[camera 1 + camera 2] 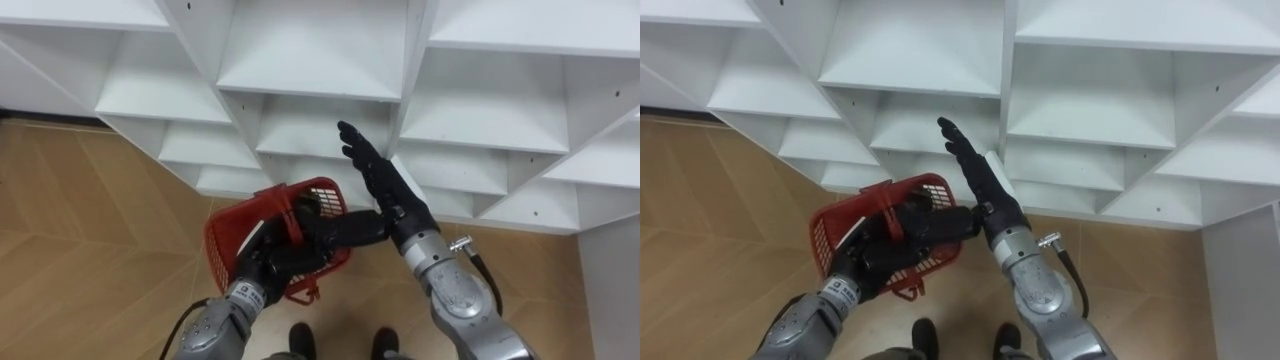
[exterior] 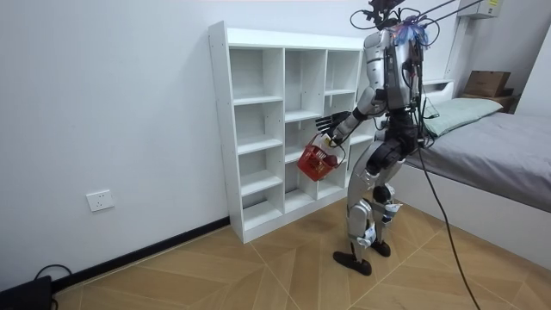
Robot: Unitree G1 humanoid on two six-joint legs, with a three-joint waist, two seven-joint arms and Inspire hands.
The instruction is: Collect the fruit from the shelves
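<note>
A red plastic basket (image 1: 228,240) hangs in front of me at the white closet (image 1: 310,60), level with its lower middle compartments. My left hand (image 1: 262,265) comes up from the lower left with its dark fingers curled round the basket's handle and rim. My right hand (image 1: 378,180) is held up just right of the basket. It is open, with straight fingers pointing into the middle column of shelves. In the room view I stand upright facing the closet (image 2: 258,129), with the basket (image 2: 317,164) at hip height between me and the shelves.
The closet's white dividers and shelf edges stand close around my right hand. Wooden floor (image 1: 90,230) lies below on the left. In the room view a bed (image 2: 508,142) stands behind me on the room view's right, and a wall socket (image 2: 100,201) sits low on its left.
</note>
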